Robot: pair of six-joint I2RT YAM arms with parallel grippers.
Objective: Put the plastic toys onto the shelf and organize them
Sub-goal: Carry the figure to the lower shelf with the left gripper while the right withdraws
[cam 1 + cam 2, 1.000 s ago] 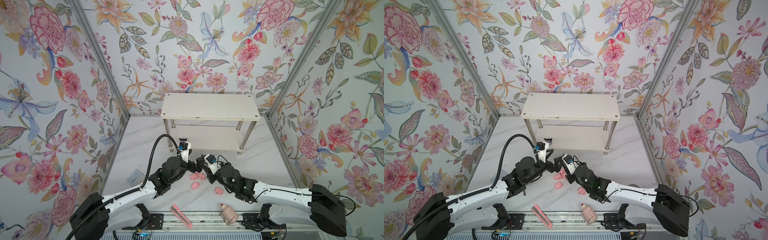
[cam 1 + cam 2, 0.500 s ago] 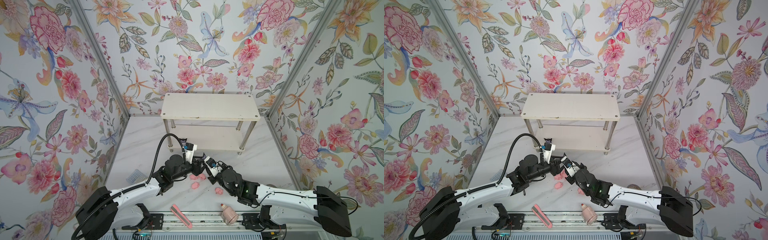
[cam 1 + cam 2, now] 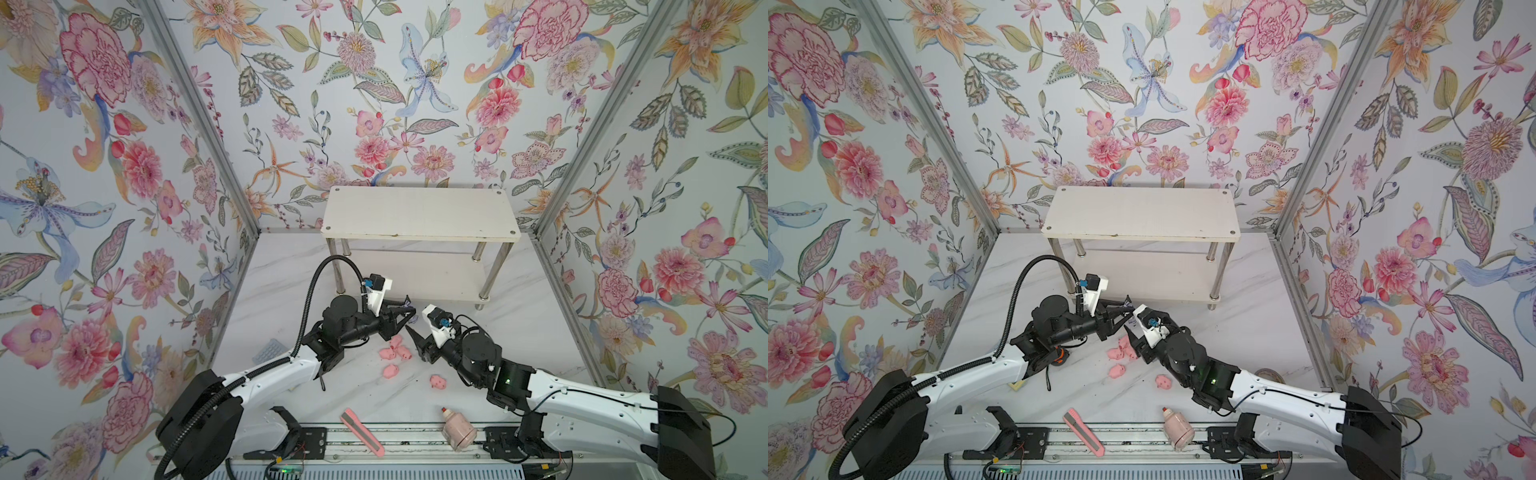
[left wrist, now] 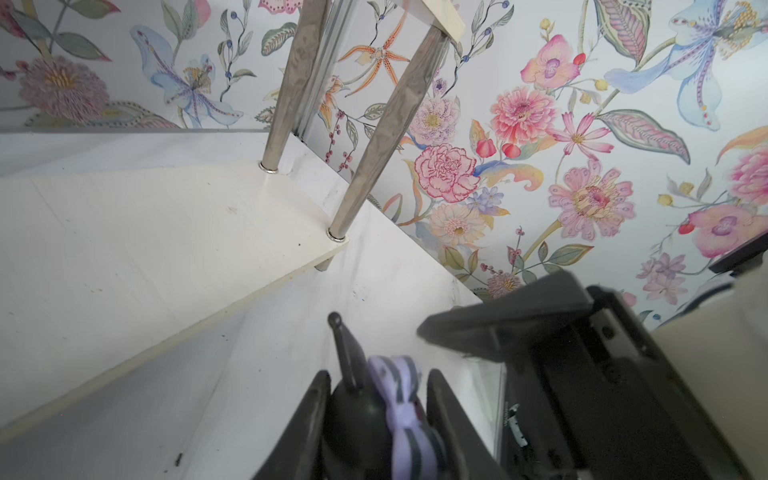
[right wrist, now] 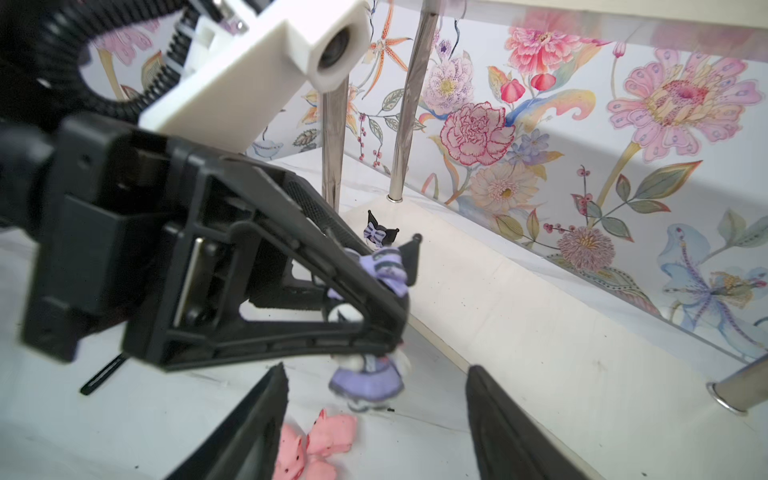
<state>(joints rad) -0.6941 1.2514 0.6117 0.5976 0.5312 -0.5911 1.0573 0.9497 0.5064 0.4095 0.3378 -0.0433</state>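
Note:
My left gripper is shut on the black horned head of a purple-white figurine, one of the plastic toys. It hangs just in front of the white two-tier shelf. The figurine's purple dress dangles between the spread fingers of my right gripper, which is open and touches nothing. A second horned figurine stands on the lower board near a chrome leg. Several pink pigs lie on the table below both grippers.
A long pink box cutter and a pale pink bottle with a red cap lie at the front edge. A small blue-grey pad sits by the left wall. Chrome legs stand close to my left gripper.
The left gripper closed on the figurine and the right gripper opened and let it go. The left wrist turned, while the gripper stayed nearly in place.

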